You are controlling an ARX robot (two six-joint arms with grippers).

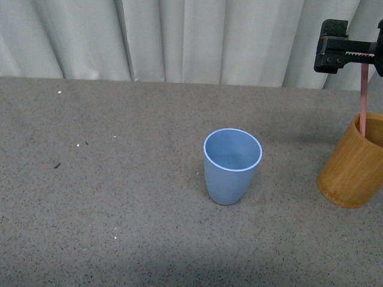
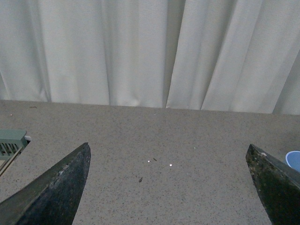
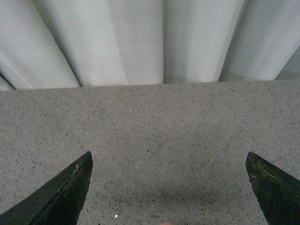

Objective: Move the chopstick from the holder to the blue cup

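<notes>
The right gripper (image 1: 353, 55) is hanging spread open around the top of the chopstick (image 1: 363, 98), which is standing in the holder (image 1: 350, 173). The blue cup (image 1: 232, 165) is sitting well to its left, with only bare table (image 1: 119, 209) lying between them. The left gripper (image 2: 168, 154) is gaping open too, near white specks (image 2: 159, 162).

The smooth, handleless blue cup (image 1: 232, 170) stands upright and empty, and well apart to its right stands the orange-brown bamboo holder (image 1: 352, 172), with the thin pink chopstick (image 1: 363, 98) rising almost vertically from inside it, high above its rim.
</notes>
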